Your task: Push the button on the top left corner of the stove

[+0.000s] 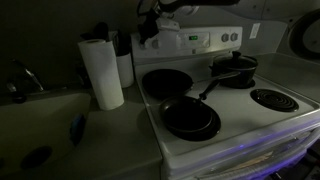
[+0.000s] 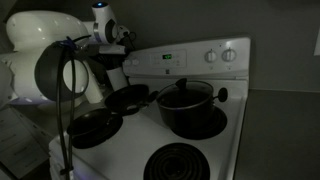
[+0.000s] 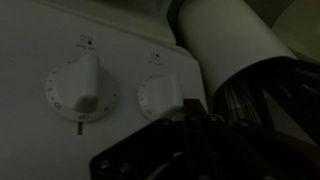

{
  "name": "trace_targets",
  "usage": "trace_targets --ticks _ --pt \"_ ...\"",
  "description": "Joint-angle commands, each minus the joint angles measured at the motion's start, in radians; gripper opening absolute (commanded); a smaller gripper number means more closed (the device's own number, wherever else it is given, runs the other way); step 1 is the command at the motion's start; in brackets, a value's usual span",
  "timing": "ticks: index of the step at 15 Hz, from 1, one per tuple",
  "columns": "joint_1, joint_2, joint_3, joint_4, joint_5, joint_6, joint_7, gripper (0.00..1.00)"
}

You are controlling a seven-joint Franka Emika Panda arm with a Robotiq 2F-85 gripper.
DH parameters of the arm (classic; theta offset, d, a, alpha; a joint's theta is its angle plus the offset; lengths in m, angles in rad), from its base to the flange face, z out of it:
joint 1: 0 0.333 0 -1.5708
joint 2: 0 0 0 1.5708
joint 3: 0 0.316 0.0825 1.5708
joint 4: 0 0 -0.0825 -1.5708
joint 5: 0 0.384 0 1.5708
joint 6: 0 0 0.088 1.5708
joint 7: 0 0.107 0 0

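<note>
The white stove (image 1: 235,120) has dark coil burners and a raised back panel (image 1: 190,42) with a small green display (image 1: 193,40); it also shows in an exterior view (image 2: 150,135) with its display (image 2: 167,57). My gripper (image 1: 148,28) hovers at the panel's left end, also seen in an exterior view (image 2: 118,36). In the wrist view the dark gripper (image 3: 193,115) looks shut and empty, its tip just in front of the panel beside two white knobs (image 3: 82,88) (image 3: 162,95). I cannot make out a button.
A paper towel roll (image 1: 102,72) stands left of the stove, next to a sink (image 1: 35,120). Two black pans (image 1: 190,118) (image 1: 165,82) and a lidded pot (image 1: 233,68) sit on burners. The front right coil (image 1: 272,99) is bare.
</note>
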Motion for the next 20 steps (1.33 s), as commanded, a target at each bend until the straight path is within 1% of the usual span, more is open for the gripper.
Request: trace_targets --ticks 1,5,20 --pt "-0.001 0.024 0.012 0.051 0.004 -0.005 -0.039 0.00" --pt "0.005 0.023 0.011 0.063 0.003 -0.001 -0.052 0.00" --pt "-0.008 0.073 0.023 0.089 0.016 0.086 -0.078 0.00"
